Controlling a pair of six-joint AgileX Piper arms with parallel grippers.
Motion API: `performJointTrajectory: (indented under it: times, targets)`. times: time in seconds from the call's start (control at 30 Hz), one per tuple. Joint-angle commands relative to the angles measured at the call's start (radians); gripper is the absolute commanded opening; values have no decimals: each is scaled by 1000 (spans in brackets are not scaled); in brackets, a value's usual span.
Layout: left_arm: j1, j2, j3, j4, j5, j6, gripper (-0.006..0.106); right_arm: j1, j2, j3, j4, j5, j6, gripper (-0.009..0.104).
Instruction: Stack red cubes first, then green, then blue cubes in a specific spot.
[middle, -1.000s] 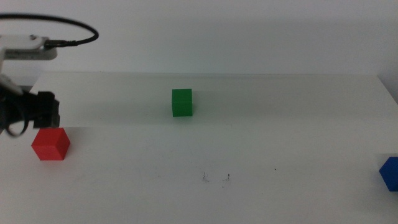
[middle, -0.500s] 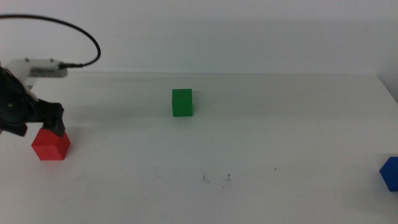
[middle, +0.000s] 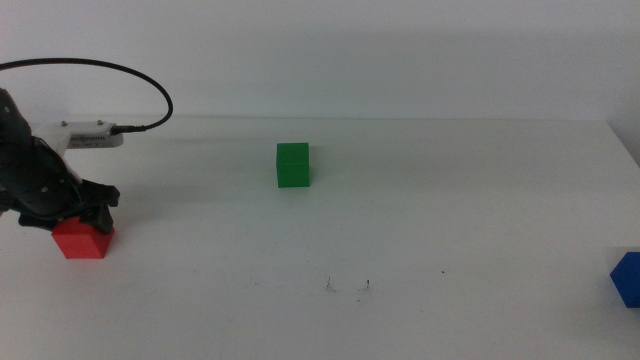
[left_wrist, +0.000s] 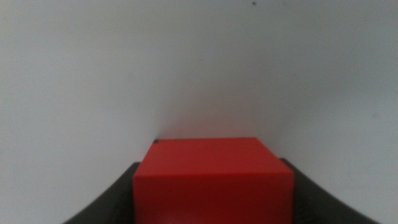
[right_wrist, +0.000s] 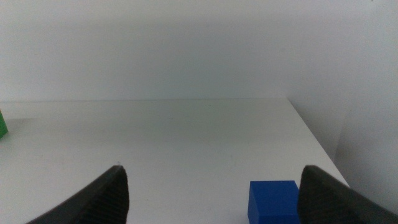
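Left side of table: left gripper (middle: 78, 212) is down over the red cube (middle: 82, 241), which sits on the white tabletop (middle: 450, 210) near the left edge. In the left wrist view the red cube (left_wrist: 212, 180) fills the space between the two dark jaws, one at each side face; whether they press on it or only flank it, cannot tell. A black cable (middle: 110, 72) loops above the arm.

Centre, farther back: green cube (middle: 293, 165) stands alone, well apart from the other cubes. Nearer the camera and slightly right of it: the marked spot (middle: 348, 286), two tiny dark scratches with a few specks, bare.

Right edge: blue cube (middle: 627, 278), partly cut off by the frame. In the right wrist view the blue cube (right_wrist: 273, 200) lies on the table ahead of the right gripper (right_wrist: 211, 199), whose jaws are spread wide and hold nothing. This arm is out of the middle view.
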Motion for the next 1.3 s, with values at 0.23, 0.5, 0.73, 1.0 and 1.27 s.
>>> performJointTrajectory:
  times: [0.23,0.5,0.73,1.0,1.27]
  targets:
    - [-454,-128,-80,211,206,-610,-1,-6,-5,3,-5,-6,-2,79]
    - [-881,-3,-276,278,218,-1049,-1,-6,-5,3,-5,-6,-2,79]
    - [-925,114,-364,266,190,-1045,-1,-6,-5,3,-5,-6,-2,79]
    - [-925,165,-364,286,190,-1048,1,-6,-5,3,-5,-6,-2,79]
    - [-923,202,-364,282,183,-1041,11,-6,-5,3,-5,-6,-2,79]
